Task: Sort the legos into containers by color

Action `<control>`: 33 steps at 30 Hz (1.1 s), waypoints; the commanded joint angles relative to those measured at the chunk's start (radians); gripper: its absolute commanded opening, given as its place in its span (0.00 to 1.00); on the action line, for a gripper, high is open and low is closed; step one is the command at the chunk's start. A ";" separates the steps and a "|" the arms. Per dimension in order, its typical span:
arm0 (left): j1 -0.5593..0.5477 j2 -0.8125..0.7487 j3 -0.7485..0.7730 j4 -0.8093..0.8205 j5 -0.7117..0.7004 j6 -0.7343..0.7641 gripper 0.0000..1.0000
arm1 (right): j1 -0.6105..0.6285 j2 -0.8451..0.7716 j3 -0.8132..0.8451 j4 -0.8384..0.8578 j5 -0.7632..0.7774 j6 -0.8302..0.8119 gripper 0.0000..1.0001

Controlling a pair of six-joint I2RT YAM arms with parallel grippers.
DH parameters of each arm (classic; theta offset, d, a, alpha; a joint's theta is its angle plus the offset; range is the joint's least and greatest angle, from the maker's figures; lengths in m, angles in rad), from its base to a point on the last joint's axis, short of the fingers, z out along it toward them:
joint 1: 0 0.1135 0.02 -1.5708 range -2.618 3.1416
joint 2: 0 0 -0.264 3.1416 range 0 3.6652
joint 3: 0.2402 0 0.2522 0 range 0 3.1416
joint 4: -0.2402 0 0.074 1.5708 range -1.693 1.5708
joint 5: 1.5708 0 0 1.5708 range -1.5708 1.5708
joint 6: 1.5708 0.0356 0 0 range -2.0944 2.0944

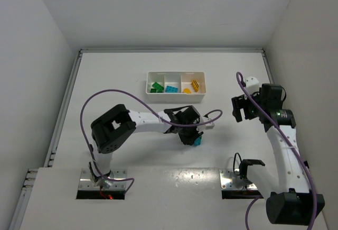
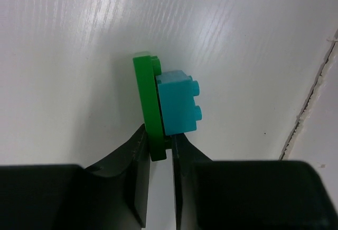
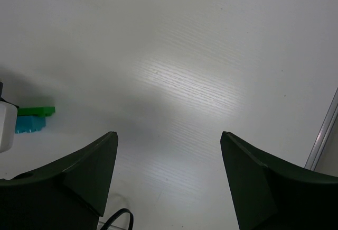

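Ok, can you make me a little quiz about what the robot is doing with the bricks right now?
1. True or false: the right pincer is holding a brick.
2. The left pincer is shut on two stuck-together bricks. What colours are they? A green and blue; B yellow and red; C both yellow.
3. Fill in: the white tray has ___ compartments.
Key: 1 false, it is open and empty. 2 A. 3 three.
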 commanded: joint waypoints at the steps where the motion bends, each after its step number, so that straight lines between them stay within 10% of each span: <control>1: -0.011 0.020 0.019 -0.003 0.002 0.001 0.12 | -0.004 -0.012 -0.013 0.016 0.004 -0.002 0.79; 21: 0.231 -0.321 0.081 0.107 -0.187 -0.165 0.00 | -0.014 0.397 0.197 0.189 -0.822 0.283 0.81; 33: 0.264 -0.298 0.158 0.118 -0.122 -0.194 0.00 | 0.042 0.634 0.229 0.790 -1.027 0.842 0.79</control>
